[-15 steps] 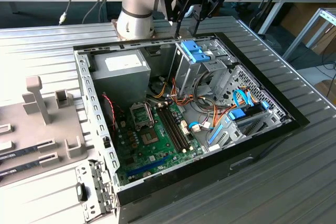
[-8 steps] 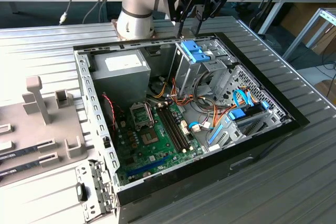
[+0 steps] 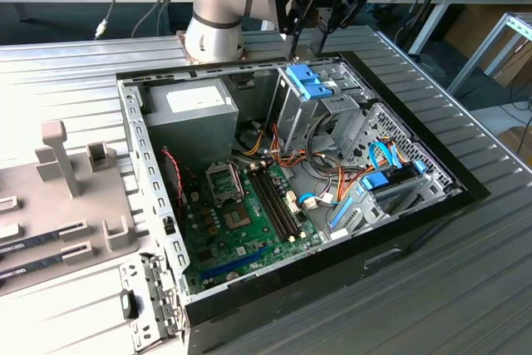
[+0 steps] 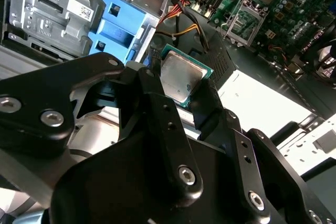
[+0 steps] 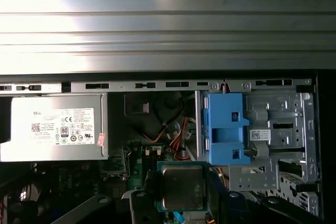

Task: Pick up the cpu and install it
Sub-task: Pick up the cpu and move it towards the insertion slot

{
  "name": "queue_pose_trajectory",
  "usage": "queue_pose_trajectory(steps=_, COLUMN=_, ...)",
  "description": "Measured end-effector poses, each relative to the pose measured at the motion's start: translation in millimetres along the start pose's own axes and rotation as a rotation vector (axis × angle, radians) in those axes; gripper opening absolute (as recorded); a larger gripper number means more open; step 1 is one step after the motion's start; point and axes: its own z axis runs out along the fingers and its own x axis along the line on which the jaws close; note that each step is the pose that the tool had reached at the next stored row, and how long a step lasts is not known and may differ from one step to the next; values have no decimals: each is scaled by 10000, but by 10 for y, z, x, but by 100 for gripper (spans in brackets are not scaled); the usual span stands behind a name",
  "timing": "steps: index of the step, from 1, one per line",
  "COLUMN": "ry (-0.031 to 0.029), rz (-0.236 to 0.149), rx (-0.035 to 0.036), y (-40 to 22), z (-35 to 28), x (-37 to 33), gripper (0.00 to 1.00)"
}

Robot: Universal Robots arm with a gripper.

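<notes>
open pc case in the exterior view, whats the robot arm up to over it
The arm's gripper is shut on the cpu, pinching it by its edges with the metal top showing in both wrist views. It hangs over the open computer case, by the blue drive bracket. The cpu is not installed yet: the socket on the green motherboard lies down inside the case, apart from the gripper.

I get bright, uneven overhead light in the exterior view. In the first wrist view the ribbed table (image 5: 168,24) glares in white bands while the case interior (image 5: 52,192) lies in deep shadow. In the second wrist view the cpu (image 4: 181,78) carries a soft sheen.
</notes>
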Motion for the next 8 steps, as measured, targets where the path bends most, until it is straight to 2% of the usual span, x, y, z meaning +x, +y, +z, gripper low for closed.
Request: queue_pose_trajectory(steps=8, ry=0, rz=0, rx=0, y=2, z=10, x=-108, gripper=47)
